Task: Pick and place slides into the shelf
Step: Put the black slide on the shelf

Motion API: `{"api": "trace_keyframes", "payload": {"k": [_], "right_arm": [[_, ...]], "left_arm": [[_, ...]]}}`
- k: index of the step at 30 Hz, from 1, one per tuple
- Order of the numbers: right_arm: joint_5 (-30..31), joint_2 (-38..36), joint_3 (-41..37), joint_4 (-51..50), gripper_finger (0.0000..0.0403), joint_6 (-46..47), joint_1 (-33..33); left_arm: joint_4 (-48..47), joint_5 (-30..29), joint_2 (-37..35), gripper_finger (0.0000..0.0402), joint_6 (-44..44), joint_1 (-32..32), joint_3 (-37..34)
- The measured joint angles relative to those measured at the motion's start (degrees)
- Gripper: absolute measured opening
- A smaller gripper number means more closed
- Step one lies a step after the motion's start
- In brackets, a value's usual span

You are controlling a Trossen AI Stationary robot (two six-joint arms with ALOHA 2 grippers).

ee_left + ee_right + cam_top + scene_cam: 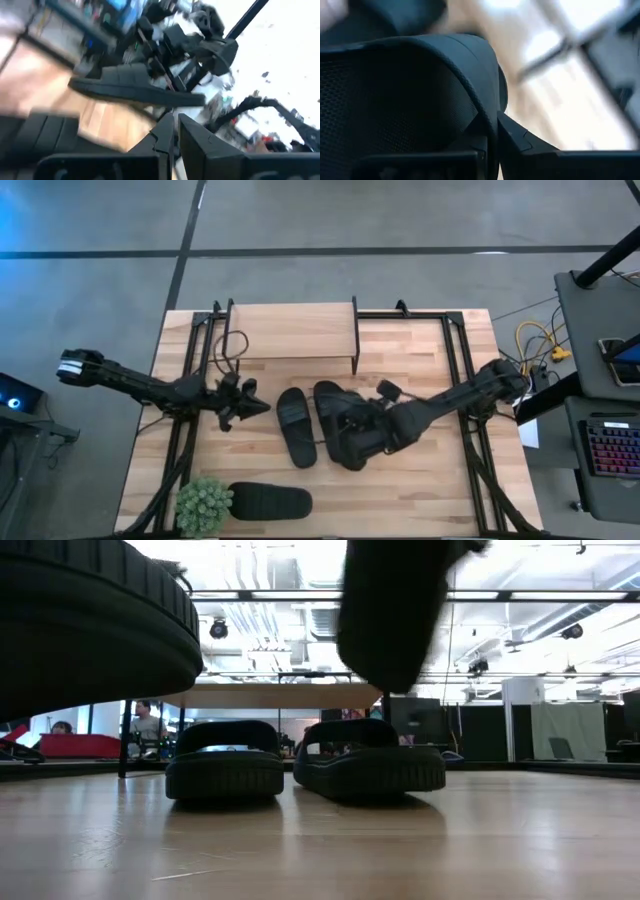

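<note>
The shelf [290, 330] stands at the table's far middle. Two black slides lie sole-down side by side in front of it, one to the left [296, 426] [225, 768] and one to the right [330, 400] [370, 765]. A third slide [270, 502] lies at the near edge beside the plant. My right gripper [350, 430] is shut on a fourth slide [135, 90], held in the air above the right one; it shows as a dark shape in the low view [390, 610]. My left gripper [258, 408] is shut and empty, left of the slides. My right gripper pinches the slide's wide strap at its edge [487, 107] between its two fingers; the strap wall runs between one finger [475, 142] and the other [525, 142]. The slide is lifted clear of the table and hangs below the gripper, its sole steeply tilted [100, 87].
A small green potted plant [205, 505] stands at the near left corner, touching the near slide's end. Black frame rails [195, 380] run along both sides of the table. Bare wood lies at the near right [420, 500].
</note>
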Motion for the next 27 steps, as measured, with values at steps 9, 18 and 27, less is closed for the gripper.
{"api": "trace_keyframes", "payload": {"k": [9,18,27], "right_arm": [[8.5,3.7,17.7,1.2,0.0013,-22.6,-9.3],[8.8,12.4,30.7,10.4,0.0013,-45.0,-21.9],[-3.8,20.6,37.1,18.5,0.0013,-53.6,-30.4]], "left_arm": [[0.0,-1.8,-7.0,0.001,10.7,-0.1,5.2],[-45.7,-9.7,-15.9,0.001,24.4,0.0,20.5],[-76.8,-18.7,-19.5,0.001,26.9,-0.1,33.2]]}}
